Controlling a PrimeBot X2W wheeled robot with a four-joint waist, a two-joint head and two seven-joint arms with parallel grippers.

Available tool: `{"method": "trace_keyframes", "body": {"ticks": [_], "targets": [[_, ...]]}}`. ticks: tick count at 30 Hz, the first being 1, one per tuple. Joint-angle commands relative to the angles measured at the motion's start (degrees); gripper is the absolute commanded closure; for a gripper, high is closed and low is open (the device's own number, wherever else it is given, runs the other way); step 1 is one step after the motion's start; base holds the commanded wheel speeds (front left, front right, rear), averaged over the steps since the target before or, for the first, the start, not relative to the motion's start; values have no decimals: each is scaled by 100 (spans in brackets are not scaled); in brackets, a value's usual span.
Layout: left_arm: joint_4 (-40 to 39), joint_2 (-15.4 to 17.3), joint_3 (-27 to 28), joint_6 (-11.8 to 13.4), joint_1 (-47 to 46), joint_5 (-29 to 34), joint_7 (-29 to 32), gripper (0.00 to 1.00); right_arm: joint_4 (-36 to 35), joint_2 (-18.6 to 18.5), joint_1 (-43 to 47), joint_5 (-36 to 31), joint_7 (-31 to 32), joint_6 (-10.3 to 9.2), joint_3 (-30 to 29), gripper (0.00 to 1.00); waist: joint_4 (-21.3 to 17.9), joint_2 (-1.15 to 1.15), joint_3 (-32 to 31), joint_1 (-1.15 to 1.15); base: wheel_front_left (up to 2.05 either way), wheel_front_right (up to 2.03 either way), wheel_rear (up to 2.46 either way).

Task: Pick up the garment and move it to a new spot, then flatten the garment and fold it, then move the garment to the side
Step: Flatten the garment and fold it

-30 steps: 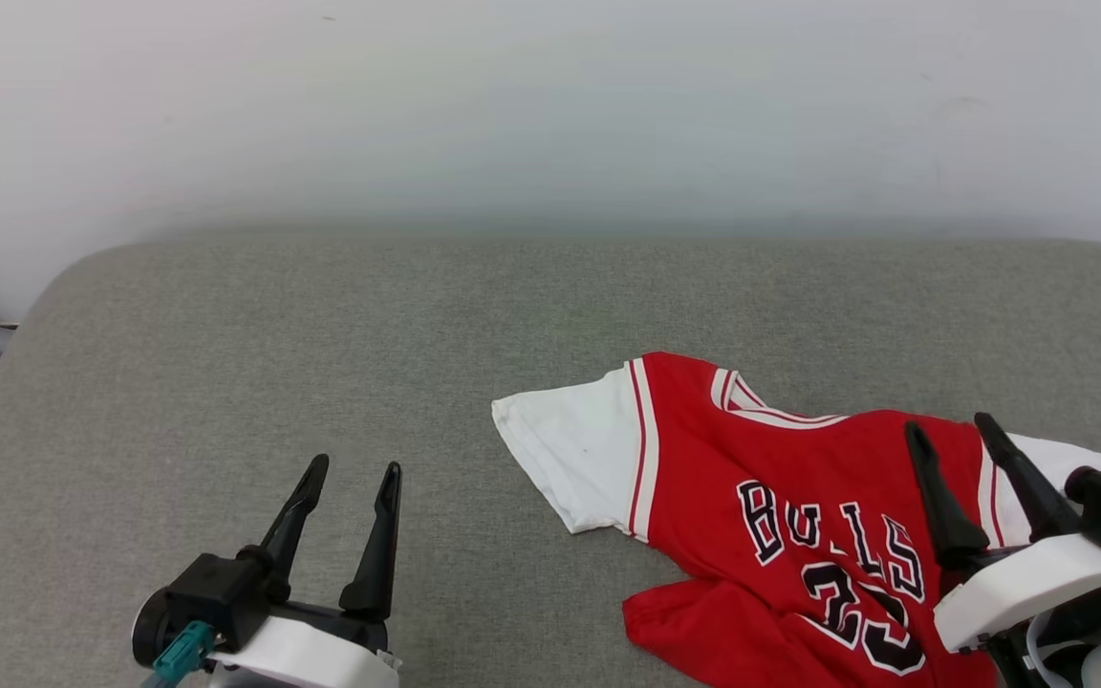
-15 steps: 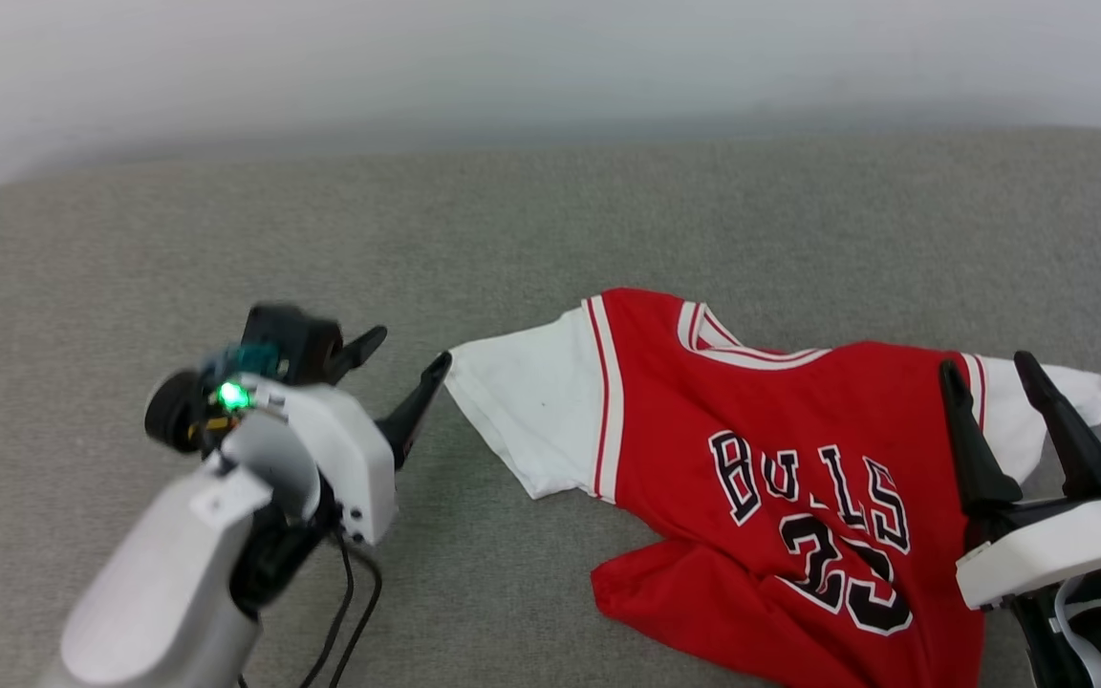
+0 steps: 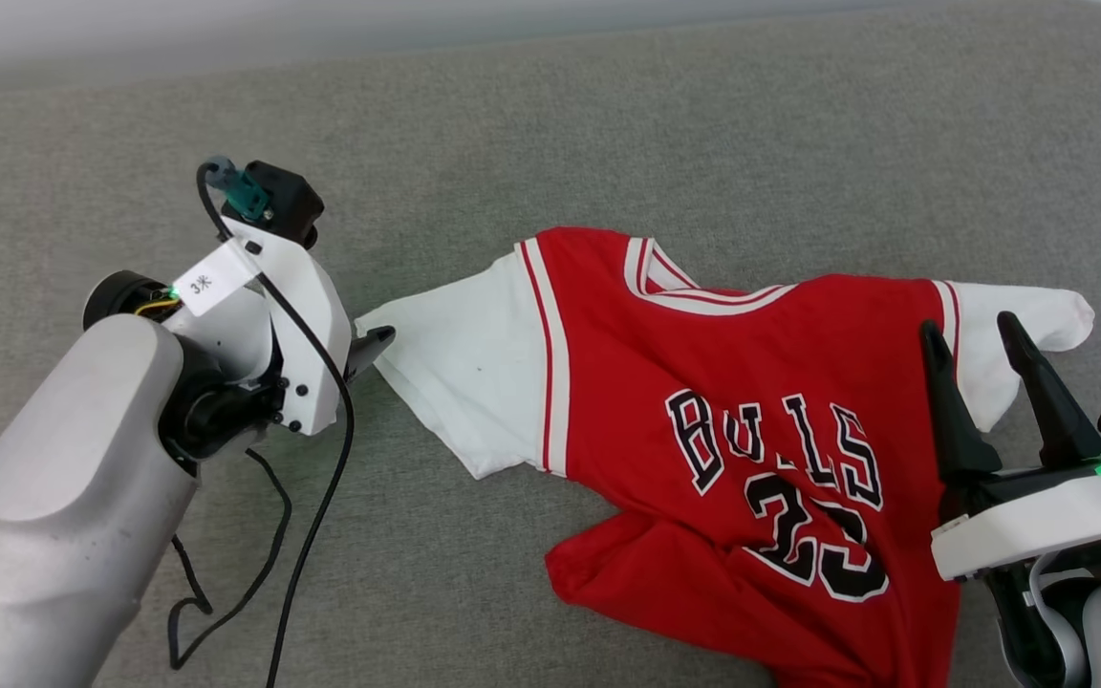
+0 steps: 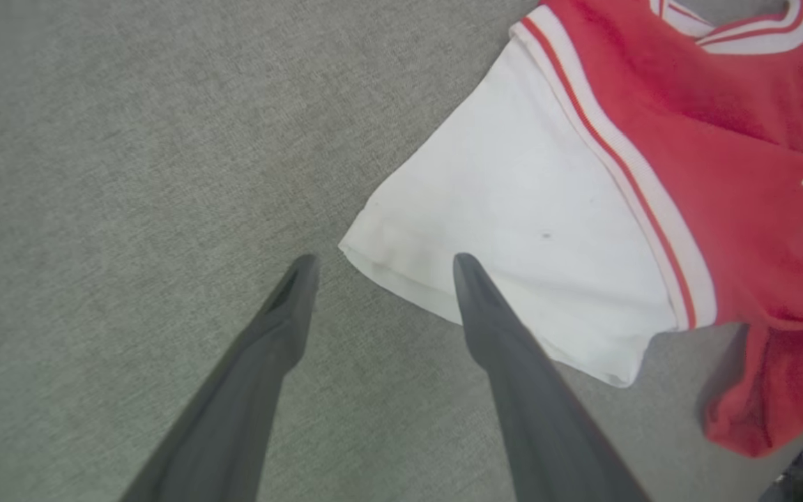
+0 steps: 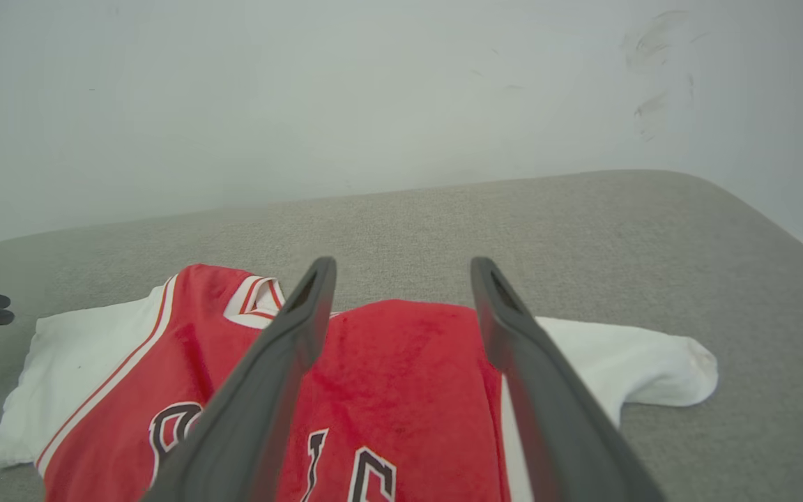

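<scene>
The garment (image 3: 780, 334), a red jersey with white sleeves and black "BULLS" lettering, lies rumpled on the grey padded surface (image 3: 608, 124), chest up, its lower part folded over. My left gripper (image 4: 385, 261) is open just above the surface. One finger is over the outer corner of the left white sleeve (image 4: 513, 209), the other over bare padding. In the head view the left wrist hides most of that gripper (image 3: 371, 346). My right gripper (image 3: 966, 327) is open and hovers over the jersey's right shoulder, near the right sleeve (image 3: 1057, 311), holding nothing (image 5: 403, 265).
A white wall (image 5: 304, 104) rises behind the padded surface, whose rounded right edge (image 5: 792, 237) drops away. A loose black cable (image 3: 312, 535) hangs from my left forearm over the padding. Bare padding lies left of and behind the jersey.
The head camera has tilted down. My left arm swung from the lower left up to the left sleeve's edge, fingers now pointing right. The right gripper stayed over the right shoulder.
</scene>
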Motion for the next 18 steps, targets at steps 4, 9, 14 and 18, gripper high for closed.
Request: {"method": "trace_keyframes", "body": {"ticks": [4,9,14,18], "targets": [[351,-4,-122,1,-209,81,-25,0,61,69,-133,-40,-101,-4,39,0,-126,0,187,-1,0,0,0],[642,23,-331,1,-299,241,-118,0,113,86,-187,-32,-131,-4,78,0,-174,0,260,-1,0,0,0],[878,-5,-600,1,-257,253,-246,0,165,97,-196,-39,-162,-4,84,0,-210,0,319,-1,0,0,0],[1072,-43,-814,1,-144,185,-319,61,196,88,-207,-40,-184,-4,73,0,-220,0,334,-1,0,0,0]]}}
